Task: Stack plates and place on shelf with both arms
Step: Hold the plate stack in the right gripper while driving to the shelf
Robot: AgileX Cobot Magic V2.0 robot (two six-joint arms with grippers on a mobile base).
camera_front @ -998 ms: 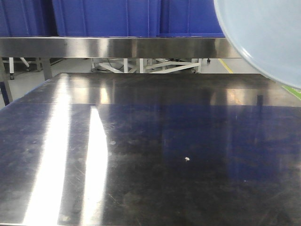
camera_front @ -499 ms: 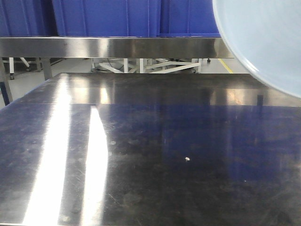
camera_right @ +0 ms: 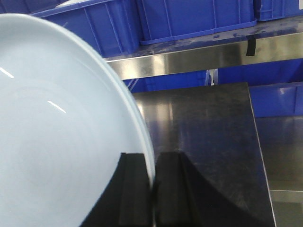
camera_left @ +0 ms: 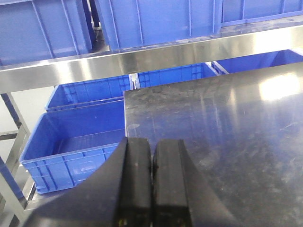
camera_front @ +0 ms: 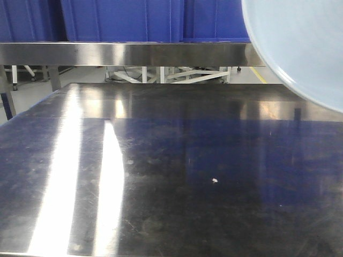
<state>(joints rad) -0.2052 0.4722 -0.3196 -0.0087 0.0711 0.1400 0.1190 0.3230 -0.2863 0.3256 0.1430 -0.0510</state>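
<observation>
A large pale blue plate (camera_right: 61,137) fills the left of the right wrist view, and my right gripper (camera_right: 152,163) is shut on its rim, holding it up on edge above the steel table. The same plate (camera_front: 305,43) shows at the top right of the front view, in front of the steel shelf (camera_front: 134,53). My left gripper (camera_left: 152,146) is shut and empty, held well above the table (camera_left: 227,137). No second plate is in view. Neither arm shows in the front view.
The shelf bar (camera_left: 142,61) runs across above the table's far edge, with blue crates (camera_front: 123,19) on it. More blue crates (camera_left: 75,137) stand on a lower steel shelf to the left of the table. The table's right edge (camera_right: 258,142) drops off near the right gripper.
The plate has shifted slightly left and down in the front view. Nothing else has moved.
</observation>
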